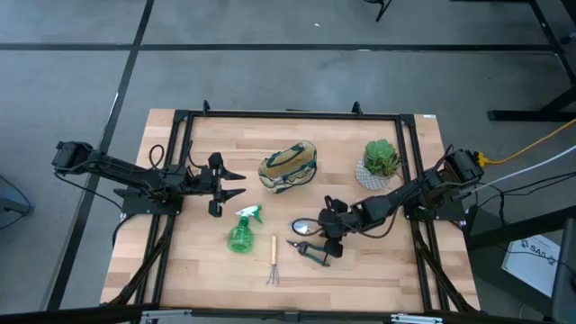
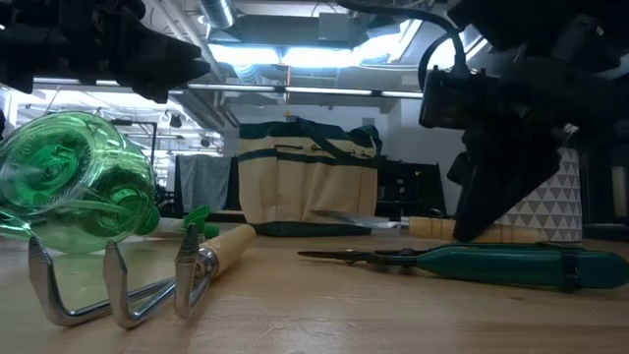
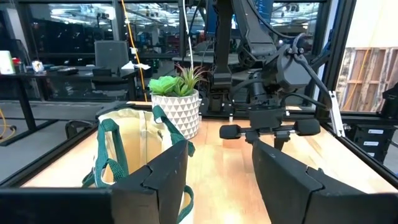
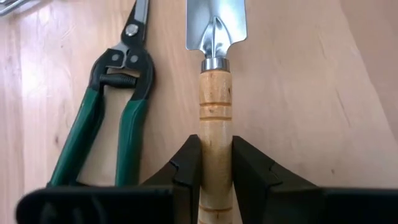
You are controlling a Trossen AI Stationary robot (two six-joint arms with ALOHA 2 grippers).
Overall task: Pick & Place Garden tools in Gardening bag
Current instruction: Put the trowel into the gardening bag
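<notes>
My right gripper (image 4: 215,163) is down at the table with its two fingers pressed against either side of the trowel (image 4: 215,93), on the wooden handle. I judge this hold suits the lift: the handle is round and thick enough to clamp, and the silver blade points away from my wrist, clear of the fingers. The trowel lies flat on the table (image 1: 378,261).

The shears (image 4: 111,118) lie just beside the trowel, roughly parallel, apart from my fingers, so the grip should not disturb them. The rake (image 1: 273,259) and the spray bottle (image 1: 241,232) lie nearer the table's middle, close to each other, untouched.

The bag (image 1: 289,166) stands upright with its mouth facing up, between both arms. No tool is visibly in it. The potted plant (image 1: 381,162) stands beside it, on my right arm's side.

My left gripper (image 1: 236,184) waits above the table beside the bag, fingers spread apart, holding nothing.
</notes>
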